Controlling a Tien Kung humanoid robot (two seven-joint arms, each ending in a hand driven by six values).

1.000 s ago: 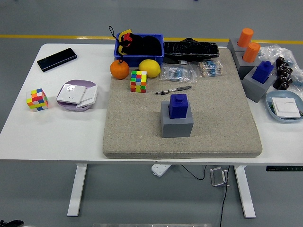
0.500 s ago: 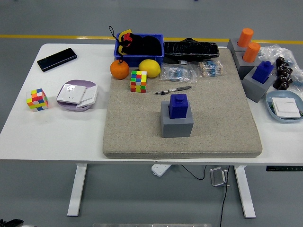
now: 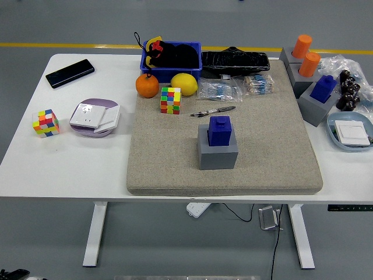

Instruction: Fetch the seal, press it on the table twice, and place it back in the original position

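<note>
A blue seal point(image 3: 220, 129) stands upright in a grey block holder point(image 3: 217, 153) near the middle of the beige felt mat point(image 3: 169, 169). A second blue seal point(image 3: 323, 88) sits in another grey holder point(image 3: 315, 107) at the mat's right edge. Two orange seals point(image 3: 302, 45) point(image 3: 309, 64) stand in grey holders at the far right corner. Only the tip of one of my hands shows at the bottom left corner of the head view.
A pen point(image 3: 212, 111), colour cube point(image 3: 170, 100), orange point(image 3: 147, 86), lemon point(image 3: 184, 84), blue bin point(image 3: 171, 58) and plastic bags point(image 3: 234, 60) line the mat's far side. Left of the mat lie a phone point(image 3: 70, 73), a plate with cards point(image 3: 95, 116) and a cube point(image 3: 46, 123). A blue dish point(image 3: 349, 131) sits right.
</note>
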